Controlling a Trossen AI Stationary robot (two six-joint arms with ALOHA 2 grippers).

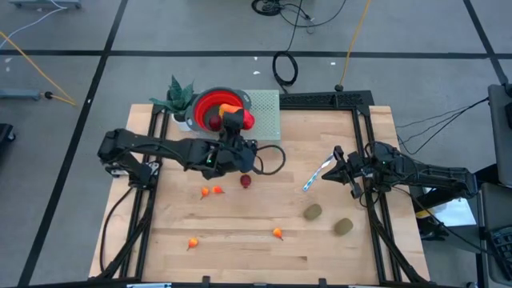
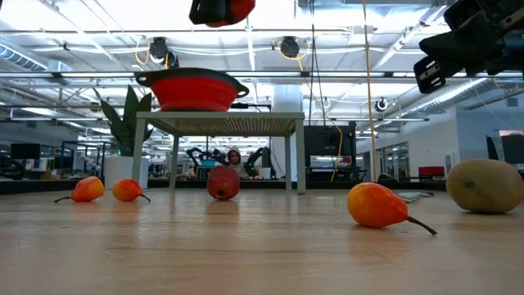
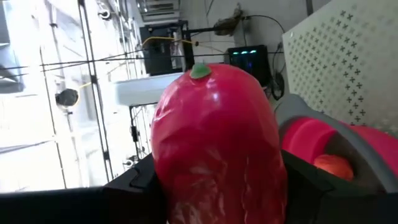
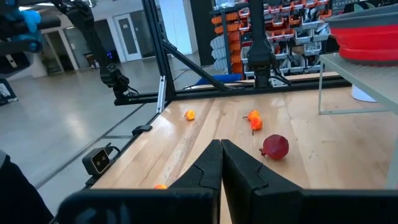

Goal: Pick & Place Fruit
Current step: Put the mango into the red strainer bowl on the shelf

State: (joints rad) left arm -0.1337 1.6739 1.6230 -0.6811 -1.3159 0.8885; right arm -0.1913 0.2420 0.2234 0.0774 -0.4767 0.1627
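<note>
We see left gripper (image 1: 237,122) clamped on big red fruit (image 3: 214,149), raised off surface (image 1: 264,240), right at red bowl (image 1: 210,102) rim. Bowl sits on perforated stand (image 1: 264,116); orange piece (image 3: 333,165) already inside. Dark red fruit (image 1: 246,181) on surface just below gripper, open wood around it. Right gripper (image 1: 339,157) clenched empty, parked well off to side, blue-white stick (image 1: 317,174) beside it.

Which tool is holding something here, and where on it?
The left tool grips the big red fruit around its sides, beside the bowl. The right tool holds nothing.
</note>
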